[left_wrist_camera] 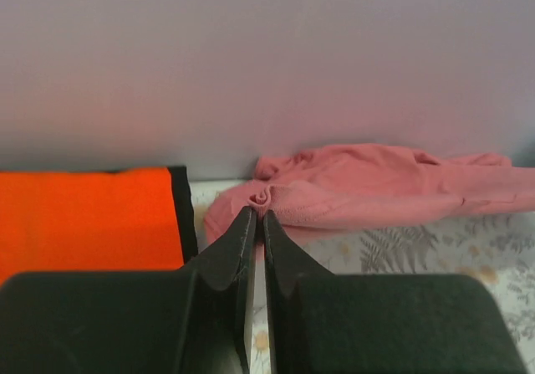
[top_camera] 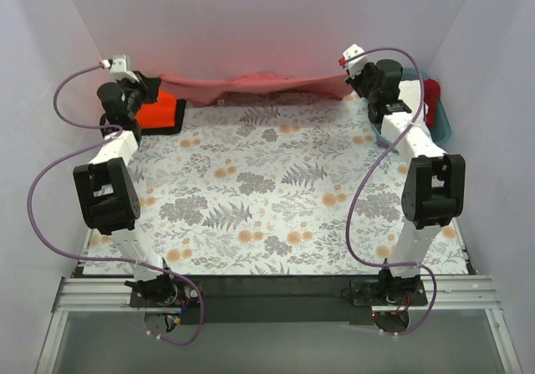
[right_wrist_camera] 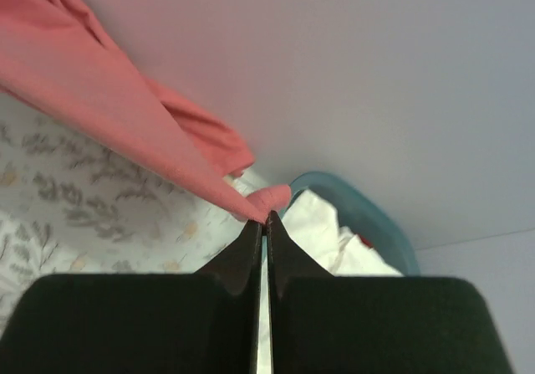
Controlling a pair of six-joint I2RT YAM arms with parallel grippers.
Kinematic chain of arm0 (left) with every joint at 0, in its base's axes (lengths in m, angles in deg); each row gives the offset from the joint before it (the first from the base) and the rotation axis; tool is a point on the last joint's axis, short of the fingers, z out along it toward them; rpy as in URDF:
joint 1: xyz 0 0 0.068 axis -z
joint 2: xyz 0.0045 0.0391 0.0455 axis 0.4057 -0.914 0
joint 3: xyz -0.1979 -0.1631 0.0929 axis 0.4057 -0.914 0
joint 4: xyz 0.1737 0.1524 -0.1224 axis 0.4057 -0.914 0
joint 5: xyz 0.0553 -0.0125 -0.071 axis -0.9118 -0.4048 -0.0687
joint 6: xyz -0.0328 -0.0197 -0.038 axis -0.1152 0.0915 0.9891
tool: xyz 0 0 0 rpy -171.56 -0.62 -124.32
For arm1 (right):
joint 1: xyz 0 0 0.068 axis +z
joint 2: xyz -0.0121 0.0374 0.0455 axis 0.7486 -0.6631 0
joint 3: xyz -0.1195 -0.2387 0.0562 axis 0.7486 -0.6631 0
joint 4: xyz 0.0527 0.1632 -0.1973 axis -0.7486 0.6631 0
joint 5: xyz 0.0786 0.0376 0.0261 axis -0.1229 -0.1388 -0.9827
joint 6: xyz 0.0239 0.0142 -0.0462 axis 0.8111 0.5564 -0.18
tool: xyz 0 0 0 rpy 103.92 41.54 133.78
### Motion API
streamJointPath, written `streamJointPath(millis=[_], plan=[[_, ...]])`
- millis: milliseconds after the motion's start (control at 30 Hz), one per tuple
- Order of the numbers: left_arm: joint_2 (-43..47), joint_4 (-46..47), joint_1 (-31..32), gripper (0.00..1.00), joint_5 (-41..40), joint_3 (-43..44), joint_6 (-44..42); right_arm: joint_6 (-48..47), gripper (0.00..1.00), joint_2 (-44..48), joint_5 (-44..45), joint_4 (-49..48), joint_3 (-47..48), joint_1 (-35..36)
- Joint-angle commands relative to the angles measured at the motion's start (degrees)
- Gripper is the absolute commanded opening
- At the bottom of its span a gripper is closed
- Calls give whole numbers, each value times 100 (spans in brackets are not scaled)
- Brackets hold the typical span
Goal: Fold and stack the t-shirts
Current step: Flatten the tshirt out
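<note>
The dusty rose-red cloth t-shirt is stretched between the left gripper and the right gripper, each pinching one end. Its middle sags, wrinkled.

Your top camera looks down from high up at the near side and sees the whole worktop. Each wrist camera sits right behind its hand, very close, facing the back wall. The one on the left hand is low and level. The one on the right hand is tipped sideways. All three views share the rose-red t-shirt.
</note>
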Motion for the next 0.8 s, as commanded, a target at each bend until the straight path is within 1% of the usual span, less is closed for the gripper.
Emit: streamJointPath(millis=[0, 100, 133, 267, 300, 333, 367, 400, 433, 467, 500, 533, 567, 600, 667, 700, 733, 767], plan=[[438, 191, -52, 0, 211, -201, -678, -222, 1, 317, -252, -494, -206, -39], [332, -318, -78, 0, 334, 61, -740, -494, 1, 422, -200, -362, -330, -57], [332, -364, -113, 0, 352, 132, -723, -582, 1, 501, -182, -283, -391, -57], [498, -882, -184, 0, 571, 685, -740, -600, 1, 843, -129, -55, -418, -92], [577, -1100, -201, 0, 632, 756, -783, -626, 1, 922, -120, -2, -418, -100], [656, -1268, -219, 0, 877, 896, -871, -635, 1, 1106, -129, 190, -418, -118], [892, -1478, -271, 0, 983, 940, -1063, -644, 1, 1221, -225, 314, -462, -136], [1033, -1950, -307, 0, 1089, 950, -1170, -731, 1, 1353, -304, 576, -532, -153], [1209, -2259, -351, 0, 1412, 906, -1336, -811, 1, 1676, -374, 683, -628, -162], [1541, -2611, -421, 0, 1520, 854, -1538, -933, 1, 1862, -427, 815, -943, -162], [1780, -3301, -456, 0, 1599, 731, -2036, -1187, 1, 2055, -524, 1060, -1111, -162], [1999, -3665, -509, 0, 1748, 565, -2319, -1311, 1, 2431, -559, 1184, -1322, -162], [2210, -4017, -631, 0, 2193, 224, -2661, -1495, 1, 2618, -699, 1290, -1628, -162], [2613, -4882, -658, 0, 2267, 81, -3517, -1653, 1, 2794, -752, 1795, -1814, -162], [3010, -5642, -658, 0, 2303, -383, -4312, -2023, 1, 3277, -867, 2176, -2122, -162], [3326, -6403, -659, 0, 2277, -543, -4717, -2163, 1, 3435, -980, 2587, -2445, -162], [3503, -6785, -667, 0, 2233, -736, -5696, -2487, 1, 3707, -1034, 2809, -2579, -162], [3626, -7172, -659, 0, 2172, -894, -6123, -2612, 1, 3840, -1078, 3003, -2755, -162]])
